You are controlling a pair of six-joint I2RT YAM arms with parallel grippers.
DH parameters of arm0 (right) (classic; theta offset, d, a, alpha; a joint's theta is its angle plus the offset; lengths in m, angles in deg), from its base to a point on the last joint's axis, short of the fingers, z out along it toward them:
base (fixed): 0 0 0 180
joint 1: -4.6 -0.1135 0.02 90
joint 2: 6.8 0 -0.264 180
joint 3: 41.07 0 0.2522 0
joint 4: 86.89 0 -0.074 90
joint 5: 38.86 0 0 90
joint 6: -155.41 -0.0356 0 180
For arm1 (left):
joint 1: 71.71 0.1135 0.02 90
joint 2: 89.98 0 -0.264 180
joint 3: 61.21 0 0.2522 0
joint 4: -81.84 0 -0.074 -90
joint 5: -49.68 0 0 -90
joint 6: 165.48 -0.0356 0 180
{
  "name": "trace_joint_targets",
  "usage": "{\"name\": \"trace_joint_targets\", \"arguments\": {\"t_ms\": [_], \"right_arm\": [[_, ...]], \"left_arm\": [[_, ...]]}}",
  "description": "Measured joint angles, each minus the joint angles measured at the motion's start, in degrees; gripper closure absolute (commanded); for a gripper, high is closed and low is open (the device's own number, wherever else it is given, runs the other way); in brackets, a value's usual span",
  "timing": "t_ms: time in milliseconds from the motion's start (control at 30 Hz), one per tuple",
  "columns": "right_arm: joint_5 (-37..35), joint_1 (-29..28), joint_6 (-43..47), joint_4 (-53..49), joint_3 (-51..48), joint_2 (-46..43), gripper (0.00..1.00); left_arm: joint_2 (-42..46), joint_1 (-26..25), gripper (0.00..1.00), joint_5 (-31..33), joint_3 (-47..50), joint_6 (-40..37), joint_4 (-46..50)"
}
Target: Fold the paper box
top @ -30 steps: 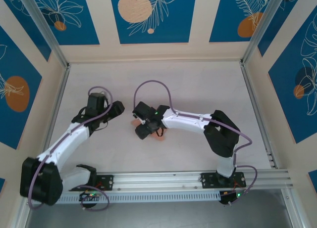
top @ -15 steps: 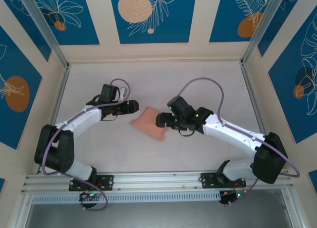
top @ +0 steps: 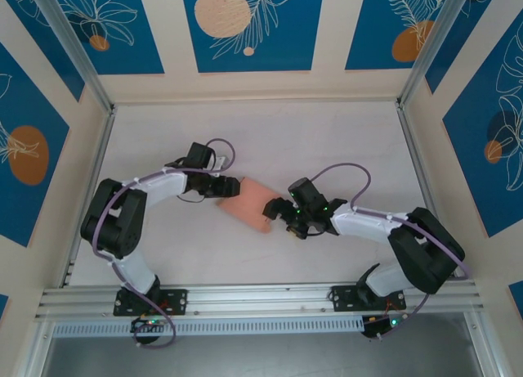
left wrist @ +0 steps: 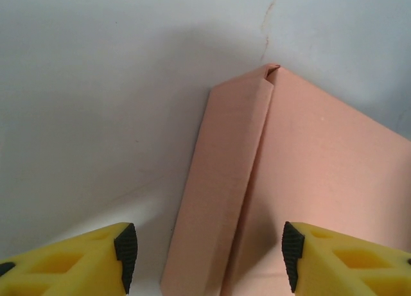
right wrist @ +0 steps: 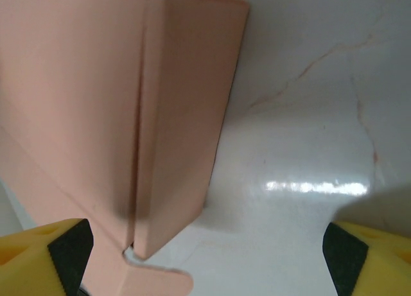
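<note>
two grippers flank the paper box [top: 248, 204] in the top view, at the middle of the table [top: 343, 140]. if one pushes alone, i think the thin card can slide or buckle. its long axis runs slantwise from the left gripper [top: 231, 187] to the right gripper [top: 274, 207], with the nearer end on the right.

left wrist view: the fingers [left wrist: 126, 252] are apart, with a folded side flap [left wrist: 218, 193] between them, not pinched.

right wrist view: the fingers [right wrist: 72, 247] are wide apart beside the end flap [right wrist: 183, 116]; a pad can catch it and open the fold.
</note>
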State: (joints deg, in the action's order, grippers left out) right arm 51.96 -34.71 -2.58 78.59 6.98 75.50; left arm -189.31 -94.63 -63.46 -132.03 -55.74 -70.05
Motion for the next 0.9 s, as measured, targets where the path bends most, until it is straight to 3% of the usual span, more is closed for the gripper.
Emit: {"name": "trace_joint_targets", "arguments": {"t_ms": [267,500,900], "right_arm": [[5.2,2.0,-3.4,20.5,-1.3,7.0,0.06],[8.2,2.5,-5.9,37.6,-4.2,11.7,0.06],[9.2,2.7,-1.2,46.6,-6.2,11.7,0.12]], "left_arm": [[-2.6,0.1,0.58,-1.8,-1.7,1.9,-1.5],[-3.0,2.6,0.65,-2.2,-1.9,4.0,-3.3],[-3.0,8.1,0.7,-12.9,6.3,17.4,-18.8]]}}
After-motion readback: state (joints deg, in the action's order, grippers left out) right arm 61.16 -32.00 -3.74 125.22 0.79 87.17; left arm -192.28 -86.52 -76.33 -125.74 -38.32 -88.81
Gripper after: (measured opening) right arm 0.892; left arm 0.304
